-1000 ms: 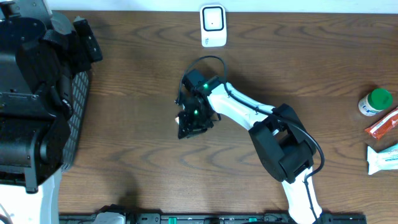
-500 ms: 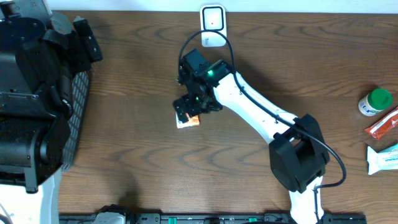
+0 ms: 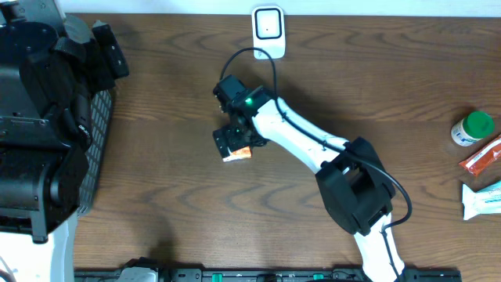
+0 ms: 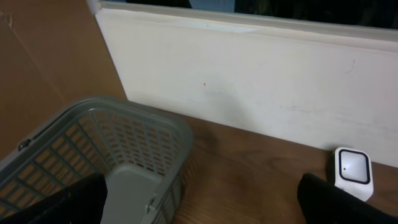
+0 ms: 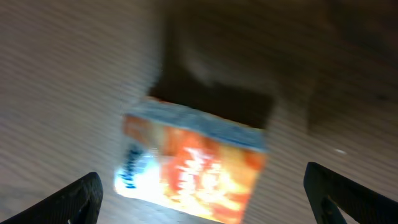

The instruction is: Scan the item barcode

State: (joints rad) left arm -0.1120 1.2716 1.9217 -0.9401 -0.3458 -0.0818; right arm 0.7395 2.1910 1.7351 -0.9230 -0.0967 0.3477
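1 orange-and-white box [image 5: 193,168], bluish lettering illegible through blur.

This looks like a mock shop checkout built on a robotics test bench; a small white barcode scanner [image 3: 268,31] stands at the far edge of a wood-grain table [image 3: 172,211]; a grey plastic shopping basket [image 4: 124,134] sits at the left; packaged goods lie at the right edge, a green-capped bottle [image 3: 473,128], an orange packet [image 3: 481,157] and a white tube [image 3: 481,197]; behind run a plain white board [image 4: 249,74] and a brown cardboard-like panel [image 4: 43,74]
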